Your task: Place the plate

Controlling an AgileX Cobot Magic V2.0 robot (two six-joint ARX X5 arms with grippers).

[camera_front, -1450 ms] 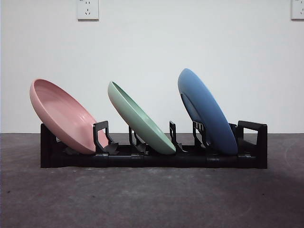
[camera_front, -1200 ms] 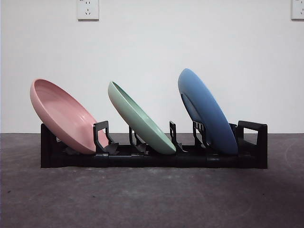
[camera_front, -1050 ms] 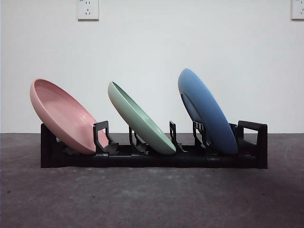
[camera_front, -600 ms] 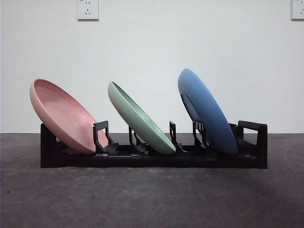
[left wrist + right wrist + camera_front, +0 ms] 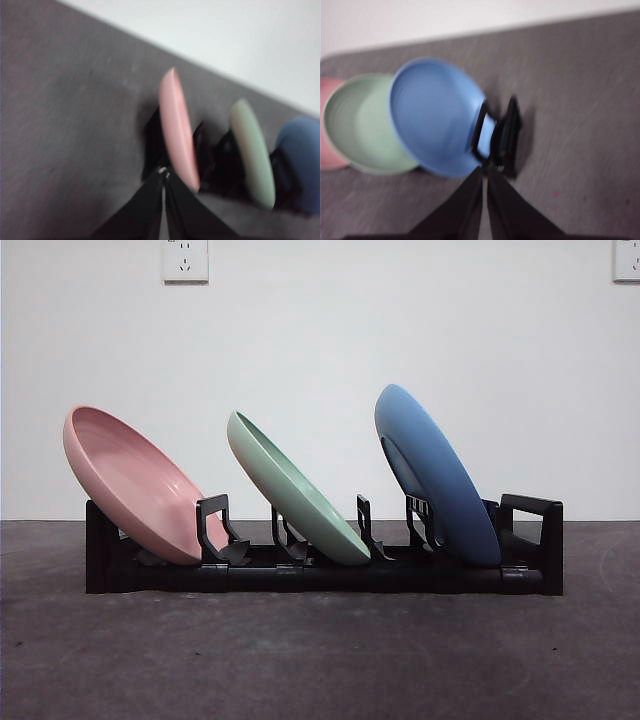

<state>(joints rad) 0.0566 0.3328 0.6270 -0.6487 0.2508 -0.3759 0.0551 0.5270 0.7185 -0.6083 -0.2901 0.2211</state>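
A black dish rack (image 5: 320,575) on the grey table holds three plates, each leaning in its own slot: a pink plate (image 5: 135,485) at the left, a green plate (image 5: 295,490) in the middle, a blue plate (image 5: 435,475) at the right. Neither arm shows in the front view. In the left wrist view my left gripper (image 5: 164,172) is shut and empty, above the table beside the pink plate (image 5: 177,130). In the right wrist view my right gripper (image 5: 485,172) is shut and empty, above the rack's end (image 5: 505,135) next to the blue plate (image 5: 435,115).
A white wall with two sockets (image 5: 185,260) stands behind the rack. Bare grey table (image 5: 320,660) lies in front of the rack and to both sides of it.
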